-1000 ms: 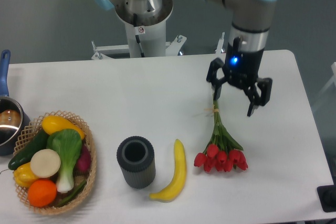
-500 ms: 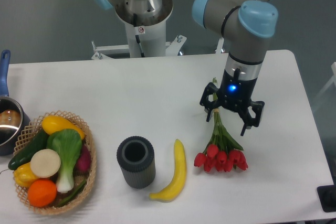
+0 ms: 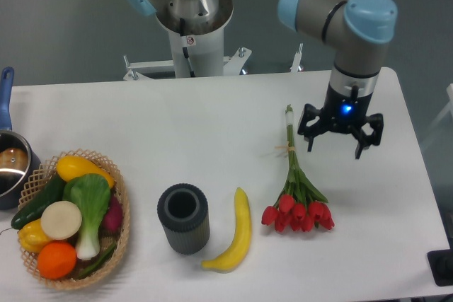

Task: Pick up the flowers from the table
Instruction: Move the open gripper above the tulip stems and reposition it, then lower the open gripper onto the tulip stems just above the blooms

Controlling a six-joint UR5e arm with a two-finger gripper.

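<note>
The flowers (image 3: 296,190) lie flat on the bench (image 3: 177,132), stems pointing away from the camera and red heads toward it; the long axis runs nearly front to back. The end effector (image 3: 340,145) hangs just to the camera's right of the stems, fingers spread apart and holding nothing; the bunch therefore lies to its side, toward the banana (image 3: 235,233). The banana and dark cylinder (image 3: 183,218) sit beyond the bunch; nothing blocks the sideways approach.

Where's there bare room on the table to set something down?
Open: the table middle and back, between basket and flowers; also the front right corner. Crowded: the front row, cylinder, banana, flowers, and the gripper beside the stems.
</note>
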